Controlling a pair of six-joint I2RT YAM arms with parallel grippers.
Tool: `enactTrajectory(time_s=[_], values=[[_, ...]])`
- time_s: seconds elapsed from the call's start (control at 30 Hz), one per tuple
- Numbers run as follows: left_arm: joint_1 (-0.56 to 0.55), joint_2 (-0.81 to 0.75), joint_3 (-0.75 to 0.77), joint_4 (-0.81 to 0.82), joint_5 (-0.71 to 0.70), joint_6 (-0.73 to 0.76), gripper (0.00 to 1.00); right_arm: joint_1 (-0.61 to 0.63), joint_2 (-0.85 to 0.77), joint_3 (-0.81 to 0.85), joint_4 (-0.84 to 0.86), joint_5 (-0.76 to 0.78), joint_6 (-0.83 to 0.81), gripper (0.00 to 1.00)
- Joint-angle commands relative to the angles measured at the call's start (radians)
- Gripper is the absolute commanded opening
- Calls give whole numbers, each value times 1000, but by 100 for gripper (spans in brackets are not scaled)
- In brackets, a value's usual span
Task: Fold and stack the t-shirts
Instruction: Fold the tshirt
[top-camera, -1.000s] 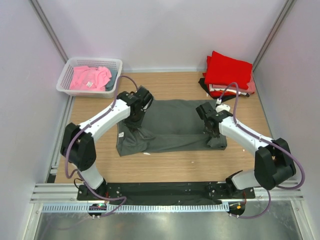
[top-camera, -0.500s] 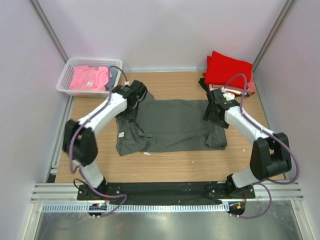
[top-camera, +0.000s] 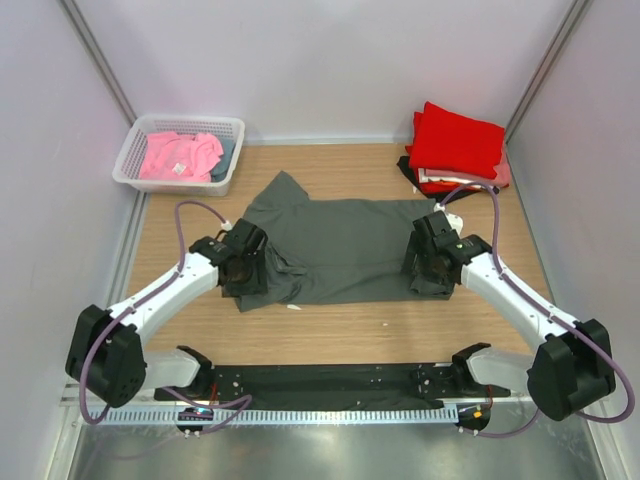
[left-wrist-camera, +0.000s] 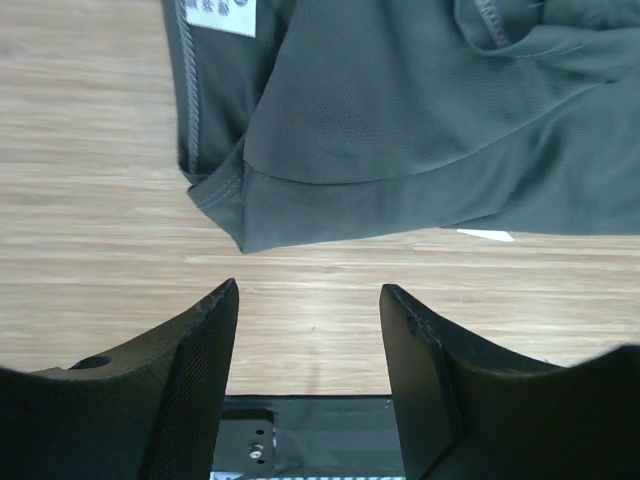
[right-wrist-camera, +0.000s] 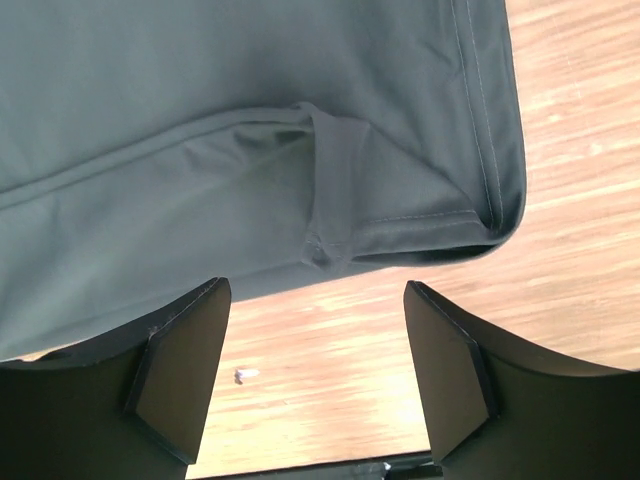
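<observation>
I note both grippers have released in the last second: the left gripper (left-wrist-camera: 308, 300) and right gripper (right-wrist-camera: 315, 295) stand open and empty, drawn back to the near corners of the dark grey t-shirt (top-camera: 340, 250). It lies mid-table (top-camera: 340, 335), one sleeve now splayed toward the far-left corner. I judge folding unfinished.

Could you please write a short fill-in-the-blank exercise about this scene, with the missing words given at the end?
1. The dark grey t-shirt lies spread on the wooden ____.
2. The pink shirt sits inside the white ____ at the far left.
3. The top shirt of the folded stack at the far right is ____.
4. The left gripper and the right gripper hold nothing; their jaws are ____.

Missing words: table; basket; red; open.
</observation>
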Motion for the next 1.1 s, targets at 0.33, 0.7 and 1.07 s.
enactTrajectory(time_s=[0.33, 0.7, 1.07], values=[[30, 151, -94, 277, -94, -88, 45, 6, -56, 9, -4, -79, -52, 75], [76, 189, -137, 300, -173, -88, 48, 9, 69, 46, -17, 2, -85, 61], [96, 218, -143, 322, -182, -94, 45, 104, 243, 86, -14, 62, -87, 49]])
